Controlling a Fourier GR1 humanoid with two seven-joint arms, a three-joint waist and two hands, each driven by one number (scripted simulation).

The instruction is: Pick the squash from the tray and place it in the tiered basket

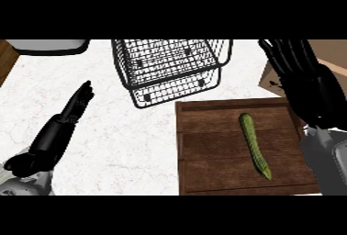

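Two hands up close, one at each side. Right hand (306,73) raised high at the right edge, looming large, fingers (288,57) straight and pointing away, holding nothing, palm side hard to make out. Left hand (76,104) low at the left over the bench (108,137), fingers straight and drawn together into a narrow point, also holding nothing, aimed up and to the right. Grey forearm ends visible at both lower corners.

One squash (254,144): long, thin, green, lying lengthwise on the tray (210,160), untouched. Below and left of the right fingers, well apart from them; far to the right of the left fingers. Rounded end toward the basket, stem end nearer the tray's lower right.

One tray: dark wooden, planked, with a raised rim, partly tucked under the right forearm at its right side.

One tiered basket (173,69): black wire, two tiers showing, standing just beyond the tray's top left corner, between the two sets of fingers. Nothing visible inside.

Around: white marbled bench top; one pale grey rounded thing (47,45) at the top left, cut by the edge; one tan box-like thing (274,78) behind the right hand, mostly hidden by it. Between squash and basket, only the tray's rim.
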